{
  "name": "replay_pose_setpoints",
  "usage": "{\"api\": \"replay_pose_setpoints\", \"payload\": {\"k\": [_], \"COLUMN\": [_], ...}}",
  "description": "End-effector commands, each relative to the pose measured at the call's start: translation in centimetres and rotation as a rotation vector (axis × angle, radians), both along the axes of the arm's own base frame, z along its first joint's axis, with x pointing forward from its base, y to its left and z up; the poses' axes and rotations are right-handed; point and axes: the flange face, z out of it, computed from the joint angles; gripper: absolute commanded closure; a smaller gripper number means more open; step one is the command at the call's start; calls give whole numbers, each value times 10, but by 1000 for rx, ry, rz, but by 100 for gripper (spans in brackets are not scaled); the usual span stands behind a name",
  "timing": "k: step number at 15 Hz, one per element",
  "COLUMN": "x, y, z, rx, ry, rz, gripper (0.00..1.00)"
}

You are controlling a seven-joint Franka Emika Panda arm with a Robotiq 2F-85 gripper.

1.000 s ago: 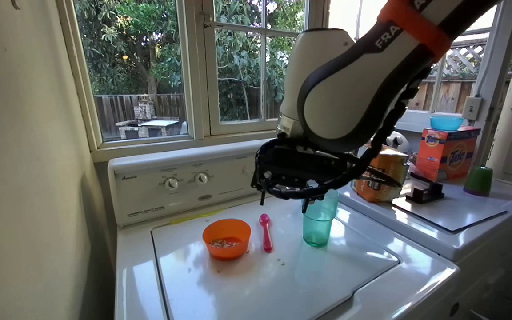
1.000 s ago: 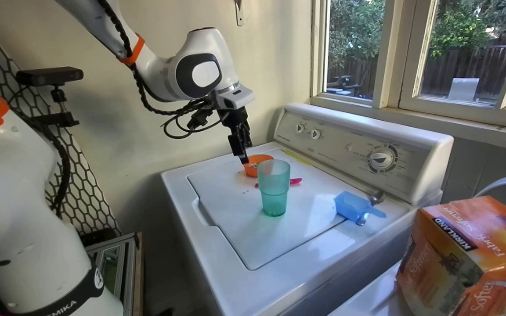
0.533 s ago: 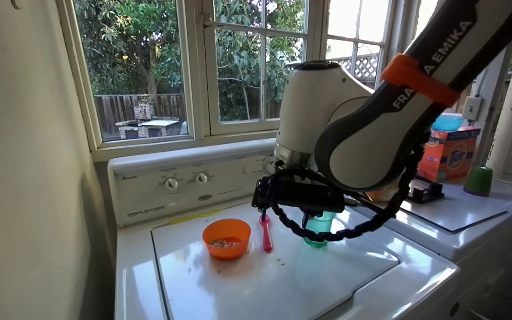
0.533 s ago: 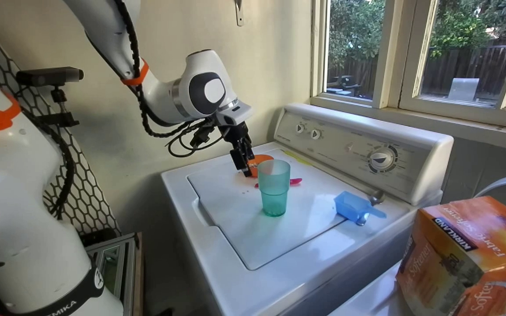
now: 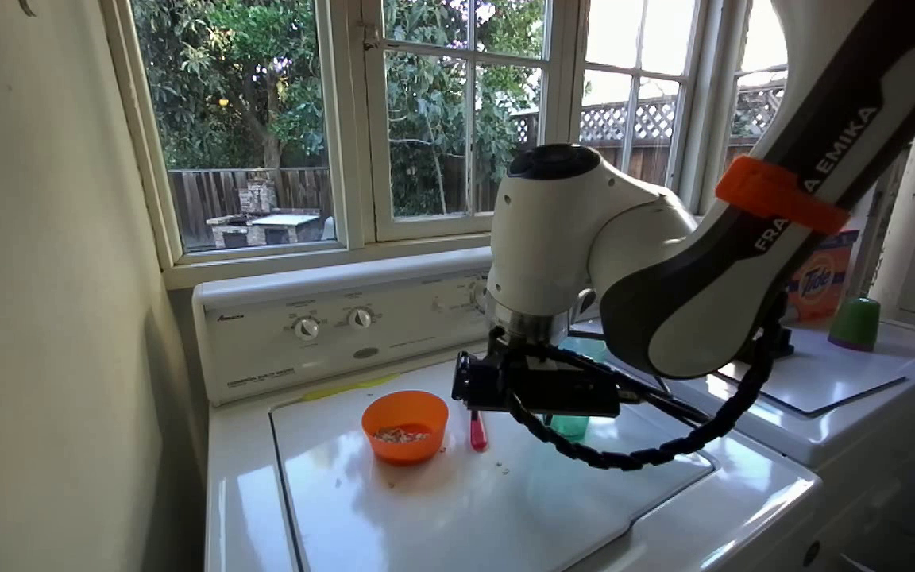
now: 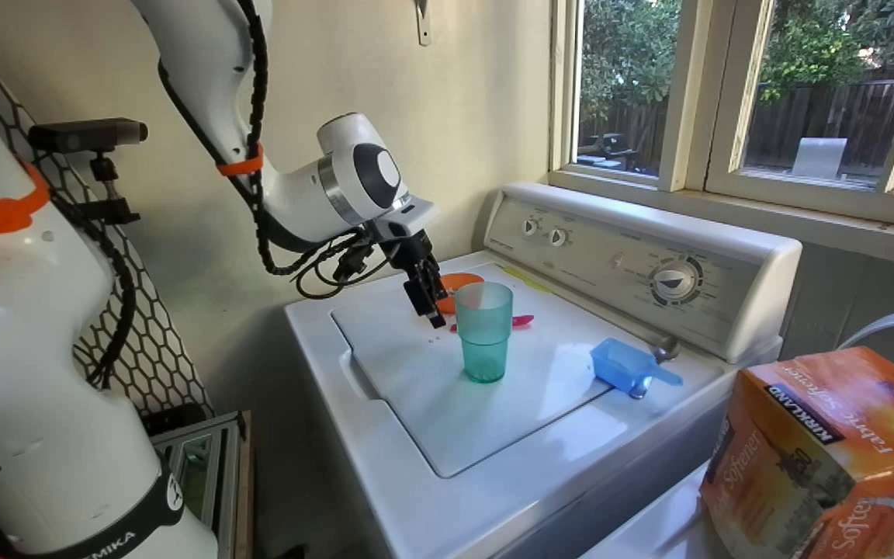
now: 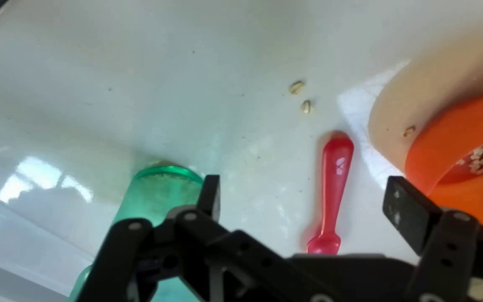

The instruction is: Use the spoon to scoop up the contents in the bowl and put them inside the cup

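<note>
Red plastic spoon (image 7: 336, 176) lies between the orange bowl (image 5: 403, 454) and upright teal tumbler (image 6: 485, 341), nearer the back edge of the washer lid (image 5: 426, 524); your gripper (image 7: 304, 184) hovers above, spread wide, holding nothing.

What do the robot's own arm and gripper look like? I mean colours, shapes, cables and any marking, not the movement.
The arm is white and black, smooth and rounded in shape. An orange band wraps it, and white letters on either side read "FRA" and "A EMIKA". A black, ridged cable runs along it and loops near the gripper, which is black with two blocky fingers.
</note>
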Motion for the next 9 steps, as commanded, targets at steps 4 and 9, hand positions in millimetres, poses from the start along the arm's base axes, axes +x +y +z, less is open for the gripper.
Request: {"api": "replay_pose_setpoints", "payload": {"k": [4, 9], "x": [4, 8], "y": [15, 21], "z": [-20, -34], "rx": [-34, -70], "ry": [-59, -149], "rz": [-1, 44], "gripper": [0, 0]}}
